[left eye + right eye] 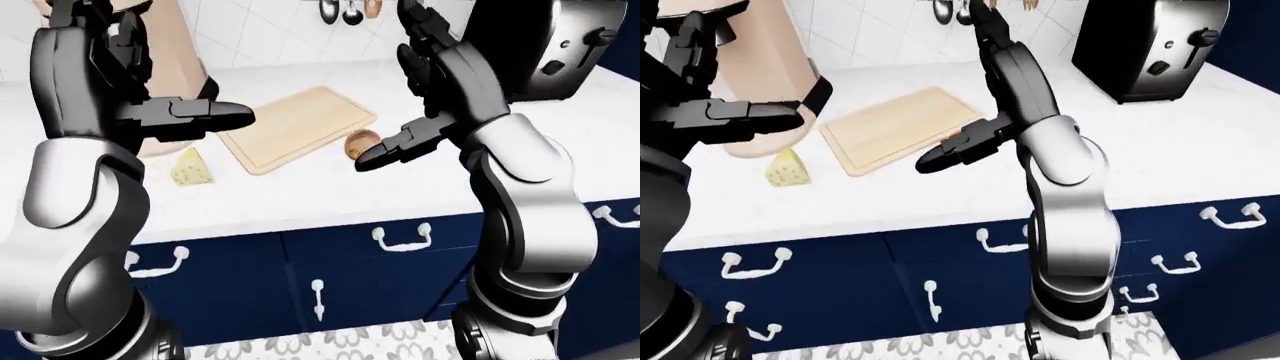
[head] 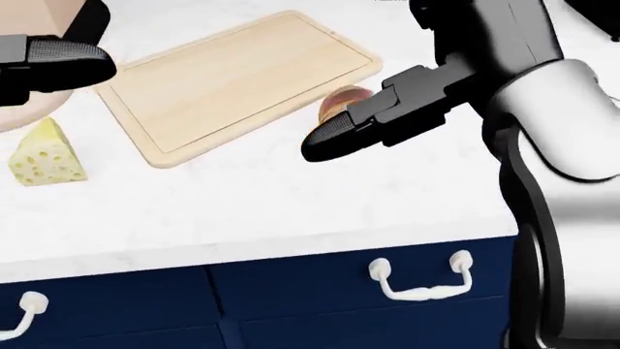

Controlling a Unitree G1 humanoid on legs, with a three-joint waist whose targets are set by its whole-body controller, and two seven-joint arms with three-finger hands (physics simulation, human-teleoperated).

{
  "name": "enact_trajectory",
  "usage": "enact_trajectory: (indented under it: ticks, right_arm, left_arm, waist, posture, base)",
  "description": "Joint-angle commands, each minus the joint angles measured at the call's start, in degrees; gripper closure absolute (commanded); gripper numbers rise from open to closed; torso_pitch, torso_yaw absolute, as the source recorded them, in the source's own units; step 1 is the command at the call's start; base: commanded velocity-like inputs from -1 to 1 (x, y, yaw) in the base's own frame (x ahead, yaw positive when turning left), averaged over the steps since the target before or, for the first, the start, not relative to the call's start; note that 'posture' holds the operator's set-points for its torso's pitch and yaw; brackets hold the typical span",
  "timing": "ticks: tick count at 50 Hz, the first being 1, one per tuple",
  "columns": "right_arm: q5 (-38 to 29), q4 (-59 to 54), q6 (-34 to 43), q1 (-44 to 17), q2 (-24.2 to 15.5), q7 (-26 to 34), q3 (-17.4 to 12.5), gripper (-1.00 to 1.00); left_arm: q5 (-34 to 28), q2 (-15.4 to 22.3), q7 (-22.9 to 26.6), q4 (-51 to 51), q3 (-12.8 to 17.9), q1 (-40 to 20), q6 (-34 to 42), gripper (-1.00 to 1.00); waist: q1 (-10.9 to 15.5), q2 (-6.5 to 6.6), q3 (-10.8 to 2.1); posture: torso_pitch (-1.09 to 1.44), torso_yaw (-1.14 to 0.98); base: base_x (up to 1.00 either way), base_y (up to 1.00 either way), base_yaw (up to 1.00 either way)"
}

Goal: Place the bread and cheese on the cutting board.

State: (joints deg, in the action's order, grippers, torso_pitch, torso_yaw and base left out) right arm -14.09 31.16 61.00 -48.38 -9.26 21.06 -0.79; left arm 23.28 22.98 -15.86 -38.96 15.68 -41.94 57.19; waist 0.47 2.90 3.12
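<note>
Both hands hover empty, fingers spread — the right hand [image 1: 420, 112] over the round brown bread [image 1: 362, 140] beside the pale wooden cutting board [image 1: 296, 126]; yellow cheese wedge [image 1: 190, 168] lies off the board's left corner, below the left hand [image 1: 150, 97].

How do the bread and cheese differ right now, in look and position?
The cheese is a pale yellow wedge with holes; the bread is rounded and brown. The cheese lies in full view left of the cutting board; the bread sits at the board's right edge, partly hidden by the right hand. Both rest on the white counter, off the board, ungrasped.
</note>
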Motion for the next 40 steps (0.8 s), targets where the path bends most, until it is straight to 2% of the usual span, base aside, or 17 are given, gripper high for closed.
enact_trajectory:
  ticks: [1,2,5,10,12,13,14,15,16,20,23,24,25,31,34,36,40]
  right_arm:
    - [-0.16,1.17,-1.28,-1.81,-0.55,-0.38,-0.80,-1.00]
    - [-0.15,1.11,-1.32,-1.78,-0.48,-0.46,-0.75,-1.00]
    - [-0.10,1.24,-1.27,-1.67,-0.45,-0.58,-0.69,-1.00]
    - [-0.04,1.01,-1.33,-1.91,-0.48,-0.65,-0.54,-1.00]
    - [-0.08,0.93,-1.47,-1.85,-0.53,-0.60,-0.59,-1.00]
    - [-0.15,1.10,-1.15,-2.05,-0.55,-0.52,-0.46,-1.00]
    - [-0.21,0.95,-1.33,-2.00,-0.63,-0.52,-0.53,-1.00]
    - [-0.34,0.50,-1.55,-1.98,-0.64,-0.66,-0.55,-1.00]
    - [-0.49,0.39,-1.39,-2.04,-0.65,-0.74,-0.56,-1.00]
    - [-0.43,0.71,-0.66,-2.46,-0.58,-1.05,-0.86,-1.00]
    - [-0.35,0.70,-0.74,-2.28,-0.61,-0.92,-0.53,-1.00]
    - [-0.28,0.61,-0.85,-2.34,-0.59,-0.83,-0.56,-1.00]
    - [-0.32,0.60,-0.79,-2.43,-0.58,-0.80,-0.47,-1.00]
    - [-0.19,0.11,-1.68,-1.94,-0.28,-0.62,-0.38,-1.00]
    - [-0.18,0.15,-1.77,-1.83,-0.15,-0.53,-0.31,-1.00]
    - [-0.22,0.17,-1.69,-1.90,-0.10,-0.46,-0.27,-1.00]
    - [-0.40,0.33,-1.84,-1.97,-0.31,-0.25,-0.27,-1.00]
  left_arm:
    - [-0.30,0.50,0.03,-1.06,0.38,-1.71,-1.46,-1.00]
    - [-0.27,0.47,0.02,-1.08,0.42,-1.74,-1.38,-1.00]
    - [-0.29,0.59,0.17,-0.66,0.78,-1.79,-1.60,-1.00]
    - [-0.45,0.61,0.25,-0.54,0.45,-1.62,-2.01,-1.00]
    - [-0.51,0.65,0.27,-0.65,0.44,-1.66,-1.92,-1.00]
    - [-0.40,0.66,0.19,-0.85,0.56,-1.83,-1.58,-1.00]
    - [-0.31,0.68,0.12,-1.06,0.61,-1.92,-1.30,-1.00]
    - [-0.24,0.68,0.01,-1.28,0.59,-2.00,-1.01,-1.00]
    - [-0.28,0.65,0.00,-1.32,0.49,-1.97,-1.00,-1.00]
    - [-0.37,0.66,0.06,-1.51,0.45,-2.01,-0.80,-1.00]
    - [-0.66,0.67,0.28,-1.13,0.37,-1.96,-1.25,-1.00]
    - [-0.69,0.68,0.31,-1.15,0.40,-2.02,-1.21,-1.00]
    - [-0.73,0.68,0.34,-1.10,0.40,-2.03,-1.25,-1.00]
    - [-1.90,0.70,0.84,-0.98,-0.22,-1.61,-2.04,-1.00]
    - [-2.10,0.49,1.09,-1.04,-0.09,-1.65,-1.92,-1.00]
    - [-2.32,0.37,1.26,-0.99,-0.13,-1.51,-2.01,-1.00]
    - [-2.61,0.26,1.54,-0.97,-0.05,-1.55,-2.03,-1.00]
  waist:
    - [-0.28,1.28,-2.23]
    - [-0.55,2.20,-1.96]
    - [-0.05,0.96,-2.29]
    - [-0.61,-1.55,-1.44]
    - [-0.67,-3.31,-1.61]
    - [-0.61,-4.73,-1.95]
    - [-0.64,-6.92,-2.70]
    - [-0.78,-4.67,-2.26]
    - [-0.71,-5.00,-0.76]
    - [-0.65,-3.11,-1.16]
    - [-1.49,-0.88,-1.28]
    - [-1.07,-1.20,-0.70]
    - [-1.09,-0.91,-1.92]
    - [-0.76,-2.20,-0.21]
    - [-0.60,-2.95,0.00]
    - [-0.68,-2.33,-0.16]
    - [-0.47,-2.45,-0.91]
  posture:
    - [0.00,0.00]
    - [0.00,0.00]
    - [0.00,0.00]
    - [0.00,0.00]
    - [0.00,0.00]
    - [0.00,0.00]
    - [0.00,0.00]
    - [0.00,0.00]
    - [0.00,0.00]
    - [0.00,0.00]
    - [0.00,0.00]
    - [0.00,0.00]
    - [0.00,0.00]
    - [0.00,0.00]
    - [0.00,0.00]
    - [0.00,0.00]
    - [0.00,0.00]
  base:
    - [0.00,0.00,0.20]
    - [0.00,0.00,0.19]
    - [0.00,0.00,0.20]
    - [0.00,0.00,0.20]
    - [0.00,0.00,0.19]
    - [0.00,0.00,0.20]
    - [0.00,0.00,0.19]
    - [0.00,0.00,0.19]
    - [0.00,0.00,0.00]
    - [0.00,0.00,0.00]
    - [0.00,0.00,0.00]
    - [0.05,0.00,0.00]
    - [0.09,0.00,0.00]
    - [0.22,0.00,0.00]
    - [0.30,0.00,0.00]
    - [0.32,0.00,0.00]
    - [0.32,0.00,0.00]
